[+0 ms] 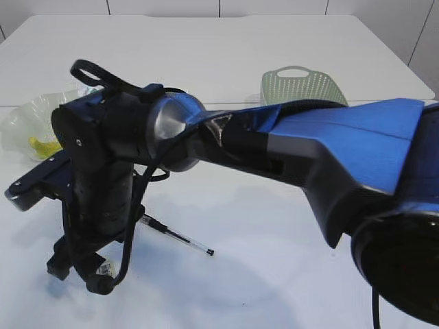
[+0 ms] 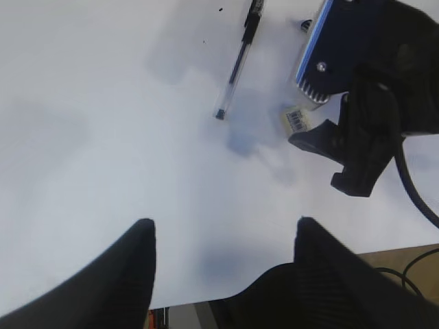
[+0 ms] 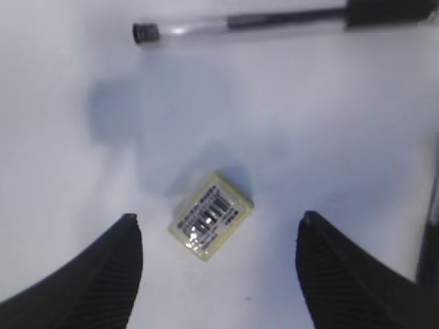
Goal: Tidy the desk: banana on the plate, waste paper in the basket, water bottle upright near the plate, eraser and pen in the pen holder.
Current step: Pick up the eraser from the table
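A small eraser (image 3: 211, 216) with a barcode label lies flat on the white table, between the tips of my open right gripper (image 3: 219, 226), apart from both fingers. A clear pen (image 3: 240, 24) with a black grip lies just beyond it. In the exterior view the right gripper (image 1: 81, 273) points down at the front left, with the eraser (image 1: 104, 269) beside a finger and the pen (image 1: 178, 236) to its right. My left gripper (image 2: 223, 236) is open and empty over the table's edge, and its view shows the eraser (image 2: 296, 118) and pen (image 2: 239, 62). A banana (image 1: 42, 145) lies on a clear plate (image 1: 20, 120).
A pale green basket (image 1: 302, 86) stands at the back, right of the middle. The right arm (image 1: 329, 151) crosses the exterior view from the right and hides much of the table. The water bottle and waste paper are out of view, and the pen holder is mostly hidden behind the right arm.
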Controlling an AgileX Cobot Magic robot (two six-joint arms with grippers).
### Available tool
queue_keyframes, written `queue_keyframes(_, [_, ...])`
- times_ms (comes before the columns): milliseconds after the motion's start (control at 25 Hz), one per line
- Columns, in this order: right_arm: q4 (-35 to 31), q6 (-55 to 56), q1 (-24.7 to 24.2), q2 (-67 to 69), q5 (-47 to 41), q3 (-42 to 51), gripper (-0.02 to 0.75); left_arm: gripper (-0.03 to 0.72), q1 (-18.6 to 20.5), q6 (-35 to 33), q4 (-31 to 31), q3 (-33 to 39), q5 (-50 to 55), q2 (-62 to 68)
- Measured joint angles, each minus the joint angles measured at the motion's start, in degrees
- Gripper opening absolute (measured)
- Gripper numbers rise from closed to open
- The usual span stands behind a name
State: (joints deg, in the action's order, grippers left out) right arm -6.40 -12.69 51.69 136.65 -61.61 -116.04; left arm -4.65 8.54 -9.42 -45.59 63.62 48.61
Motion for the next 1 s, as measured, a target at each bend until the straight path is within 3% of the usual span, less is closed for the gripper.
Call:
queue_keyframes(400, [2.40,1.15,-0.12,0.00,0.40,-1.81,0.518,0.454,0.00,0.00,0.00,0.00,0.00,0.00])
queue_keyframes(1000, [2.81,18.71,0.55,2.38,-1.78,-2.62,0.518,0.454,0.00,0.00,0.10,0.00,0.10,0.00])
